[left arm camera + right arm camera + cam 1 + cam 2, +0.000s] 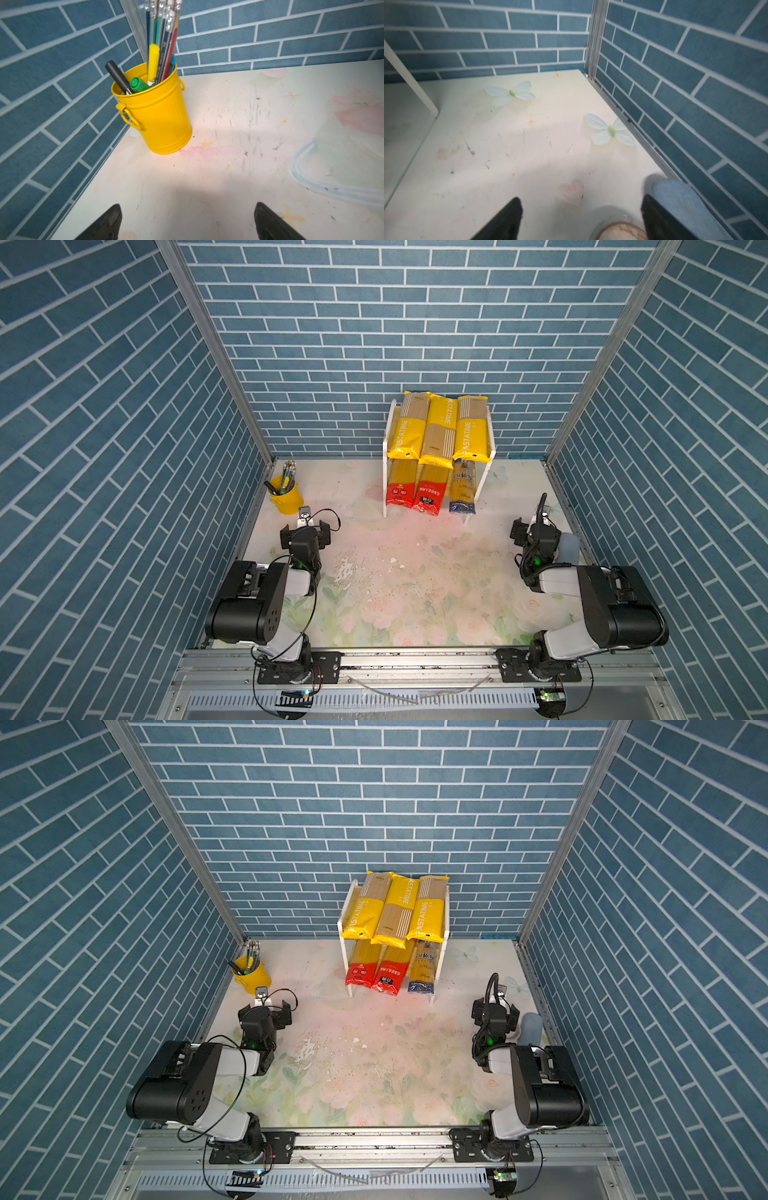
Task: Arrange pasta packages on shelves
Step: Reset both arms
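Observation:
The shelves (387, 472) (341, 928) stand at the back of the table, against the far wall. Three yellow-and-tan pasta packages (439, 431) (395, 913) lie side by side on the top tier, their ends hanging over the front. On the lower tier lie two red-ended bags (401, 485) (432, 489) and a blue-ended bag (462, 489). My left gripper (305, 531) (187, 205) is open and empty, low over the table near the left wall. By the right wall my right gripper (496, 1006) (581, 198) also stands open, holding nothing.
A yellow pencil cup (286, 495) (158, 116) full of pens stands in the back left corner, just ahead of the left gripper. A blue-grey object (567, 547) (675, 199) and a round rimmed thing (618, 230) lie under the right gripper. Blue brick walls enclose three sides.

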`<state>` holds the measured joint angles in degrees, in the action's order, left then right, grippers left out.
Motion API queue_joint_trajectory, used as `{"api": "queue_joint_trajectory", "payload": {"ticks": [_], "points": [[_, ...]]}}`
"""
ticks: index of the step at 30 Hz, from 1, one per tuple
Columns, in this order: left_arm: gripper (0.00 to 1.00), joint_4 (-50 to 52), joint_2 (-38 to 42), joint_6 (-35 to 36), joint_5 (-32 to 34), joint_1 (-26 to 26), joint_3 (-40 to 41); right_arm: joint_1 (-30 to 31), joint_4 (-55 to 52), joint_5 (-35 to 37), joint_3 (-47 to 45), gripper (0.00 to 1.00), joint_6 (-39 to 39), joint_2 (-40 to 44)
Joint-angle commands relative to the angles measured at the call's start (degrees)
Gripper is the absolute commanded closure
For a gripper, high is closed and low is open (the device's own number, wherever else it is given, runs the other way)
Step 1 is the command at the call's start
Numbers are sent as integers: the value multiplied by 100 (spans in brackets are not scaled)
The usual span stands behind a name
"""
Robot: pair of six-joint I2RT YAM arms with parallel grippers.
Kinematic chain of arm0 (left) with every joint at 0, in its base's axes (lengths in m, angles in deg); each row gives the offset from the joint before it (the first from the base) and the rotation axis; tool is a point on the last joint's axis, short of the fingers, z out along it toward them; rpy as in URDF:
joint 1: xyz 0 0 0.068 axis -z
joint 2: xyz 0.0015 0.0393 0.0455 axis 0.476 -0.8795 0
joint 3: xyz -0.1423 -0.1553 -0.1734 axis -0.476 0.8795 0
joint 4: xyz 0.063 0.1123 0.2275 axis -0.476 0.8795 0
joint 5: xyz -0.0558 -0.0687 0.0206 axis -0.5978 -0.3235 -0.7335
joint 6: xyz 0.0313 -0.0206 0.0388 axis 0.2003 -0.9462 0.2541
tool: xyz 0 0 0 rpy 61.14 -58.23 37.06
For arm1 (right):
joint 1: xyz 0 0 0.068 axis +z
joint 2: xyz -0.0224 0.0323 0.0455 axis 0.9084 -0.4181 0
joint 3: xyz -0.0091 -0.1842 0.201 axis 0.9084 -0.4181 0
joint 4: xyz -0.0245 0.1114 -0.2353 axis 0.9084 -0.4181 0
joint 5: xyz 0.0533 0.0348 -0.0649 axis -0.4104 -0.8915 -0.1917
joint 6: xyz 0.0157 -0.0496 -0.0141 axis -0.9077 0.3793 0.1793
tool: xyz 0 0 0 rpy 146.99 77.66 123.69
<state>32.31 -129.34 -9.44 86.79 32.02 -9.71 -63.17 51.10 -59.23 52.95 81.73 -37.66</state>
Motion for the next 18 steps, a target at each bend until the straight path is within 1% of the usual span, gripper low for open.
{"api": "queue_joint_trajectory", "payload": {"ticks": [1, 2, 3, 4, 6, 7, 8, 11, 14, 15, 18], "points": [[0, -42, 68, -163, -234, -34, -24, -153, 300, -480, -168, 1, -63, -76], [0, -19, 72, -160, -242, -34, -31, -168, 699, -508, -231, 1, 16, -226], [0, -38, 33, -113, -256, -34, -58, -171, 195, -525, -210, 1, -92, 17], [0, 99, 58, -116, -291, -26, -109, -201, 569, -492, -252, 1, -87, -133], [0, 29, 49, -92, -320, -26, -87, -211, 313, -497, -237, 1, -146, -13], [0, 68, 56, -100, -323, -26, -98, -228, 504, -521, -218, 1, -113, -122], [0, 54, 41, -88, -310, -25, -99, -228, 266, -542, -163, 1, -127, -55], [0, 68, 54, -92, -319, -26, -107, -238, -9, -575, -27, 1, -128, -61], [0, 8, 31, 12, -331, 45, -93, -245, -85, -566, 33, 1, -143, -74], [0, 73, 14, 81, -181, 131, -142, -246, -61, -566, 39, 1, -123, -100], [0, 53, 16, 76, -191, 133, -134, -246, -213, -575, 116, 1, -118, -107]]}}
